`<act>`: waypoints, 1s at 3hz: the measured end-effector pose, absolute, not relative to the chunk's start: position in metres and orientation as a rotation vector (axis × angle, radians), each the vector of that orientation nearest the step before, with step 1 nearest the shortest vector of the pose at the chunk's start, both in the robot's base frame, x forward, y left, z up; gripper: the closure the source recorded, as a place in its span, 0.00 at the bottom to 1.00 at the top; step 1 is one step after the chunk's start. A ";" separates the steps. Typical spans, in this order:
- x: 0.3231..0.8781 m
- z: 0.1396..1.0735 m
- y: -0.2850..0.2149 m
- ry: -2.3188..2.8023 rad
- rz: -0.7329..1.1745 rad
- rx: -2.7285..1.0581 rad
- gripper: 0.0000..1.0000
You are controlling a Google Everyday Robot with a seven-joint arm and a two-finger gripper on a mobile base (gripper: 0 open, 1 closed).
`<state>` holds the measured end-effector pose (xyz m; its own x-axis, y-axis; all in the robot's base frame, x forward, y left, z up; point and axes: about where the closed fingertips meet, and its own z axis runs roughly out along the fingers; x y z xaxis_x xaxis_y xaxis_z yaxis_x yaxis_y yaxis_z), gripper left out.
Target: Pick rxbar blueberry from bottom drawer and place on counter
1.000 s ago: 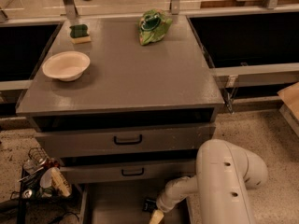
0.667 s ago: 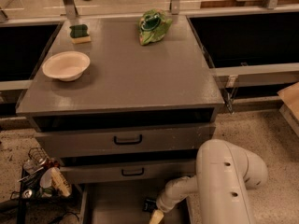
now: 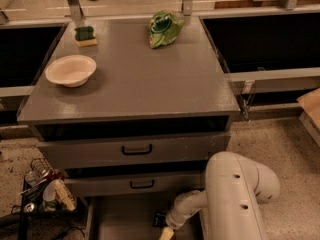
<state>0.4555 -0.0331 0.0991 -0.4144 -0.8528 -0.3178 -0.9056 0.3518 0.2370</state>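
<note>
Gripper (image 3: pixel 167 232) sat low in the bottom drawer (image 3: pixel 115 219), bottom center of frame, at the end of the white arm (image 3: pixel 235 194) (released or clenched: couldn't tell). A small dark item, prob. the rxbar blueberry (image 3: pixel 159 219), lay on the drawer floor just beside it. On the counter (image 3: pixel 145 84): 1 bowl (image 3: pixel 71 70) at left, 1 sponge (image 3: pixel 85 35) and 1 green chip bag (image 3: pixel 164 28) near the top edge.
</note>
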 end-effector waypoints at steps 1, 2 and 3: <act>0.455 0.099 -0.033 2.466 0.572 -1.615 0.19; 0.455 0.099 -0.033 2.466 0.572 -1.615 0.42; 0.455 0.099 -0.033 2.466 0.572 -1.615 0.65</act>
<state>0.4554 -0.0331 0.0990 -0.4144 -0.8528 -0.3178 -0.9056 0.3517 0.2371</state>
